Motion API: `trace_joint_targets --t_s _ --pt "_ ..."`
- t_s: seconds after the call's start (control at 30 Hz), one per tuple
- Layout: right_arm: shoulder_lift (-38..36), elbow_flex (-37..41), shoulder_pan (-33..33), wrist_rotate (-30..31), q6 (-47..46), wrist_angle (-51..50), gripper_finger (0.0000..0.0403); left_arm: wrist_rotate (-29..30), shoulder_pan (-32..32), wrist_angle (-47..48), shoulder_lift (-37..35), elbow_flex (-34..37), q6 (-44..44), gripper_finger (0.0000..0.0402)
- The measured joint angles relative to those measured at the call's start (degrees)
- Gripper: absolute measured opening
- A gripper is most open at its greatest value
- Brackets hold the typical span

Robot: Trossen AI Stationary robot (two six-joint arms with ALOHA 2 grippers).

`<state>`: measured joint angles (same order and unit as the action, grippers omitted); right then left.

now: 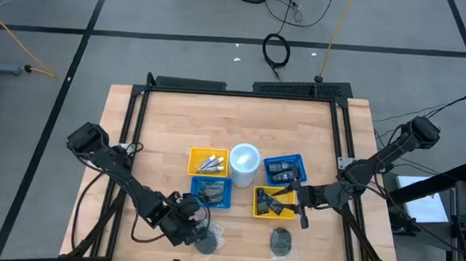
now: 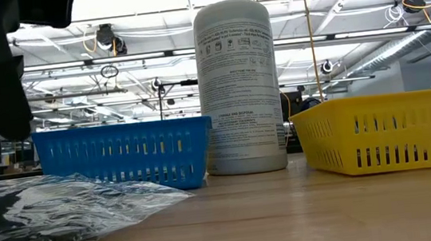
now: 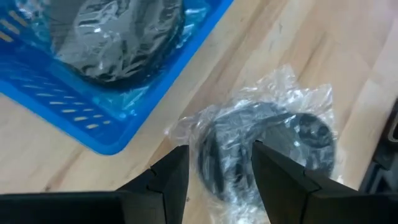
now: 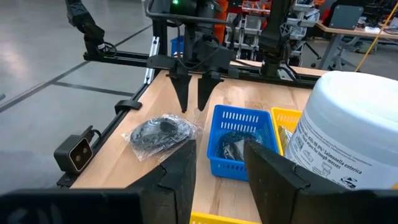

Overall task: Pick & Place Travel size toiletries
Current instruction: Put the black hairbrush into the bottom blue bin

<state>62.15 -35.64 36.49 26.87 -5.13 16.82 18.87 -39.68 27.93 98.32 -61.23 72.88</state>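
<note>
A dark round piece in crinkled clear wrap (image 3: 264, 146) lies flat on the wood near the table's near edge (image 1: 206, 241). My left gripper (image 3: 221, 171) hangs over it, pointing down and open. One finger is over the edge of the wrap and the other over its middle, without touching it. The right wrist view shows the same gripper (image 4: 193, 107) above the piece (image 4: 160, 133). My right gripper (image 4: 217, 168) is open and holds nothing, hovering over the near yellow basket (image 1: 271, 204). A second wrapped dark piece (image 1: 281, 242) lies on the table near that basket.
A blue basket (image 3: 93, 118) holding wrapped dark pieces sits just beyond the left gripper. The big white tub (image 1: 243, 165) stands in the middle, with a yellow basket of silver tubes (image 1: 209, 162) on its left and a second blue basket (image 1: 285, 168) on its right. A black frame rims the table.
</note>
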Motion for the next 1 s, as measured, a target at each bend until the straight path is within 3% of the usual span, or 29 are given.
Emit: trace_joint_targets --t_s 0.53,0.77,0.87,1.0 --pt "0.0 0.0 0.0 0.0 0.0 -0.4 0.0128 -4.7 -0.1 -5.9 6.4 0.0 2.0 0.017" --pt "0.0 0.0 0.0 0.0 0.0 -0.4 0.0128 -6.0 0.0 -11.8 6.6 0.0 -3.7 0.0166" --pt "0.0 0.0 0.0 0.0 0.0 -0.4 0.0128 -6.8 0.0 -13.1 6.6 0.0 -6.4 0.0136" --pt "0.0 -0.1 0.0 0.0 0.0 -0.4 0.0128 -6.9 0.0 -13.1 6.6 0.0 -8.0 0.0037"
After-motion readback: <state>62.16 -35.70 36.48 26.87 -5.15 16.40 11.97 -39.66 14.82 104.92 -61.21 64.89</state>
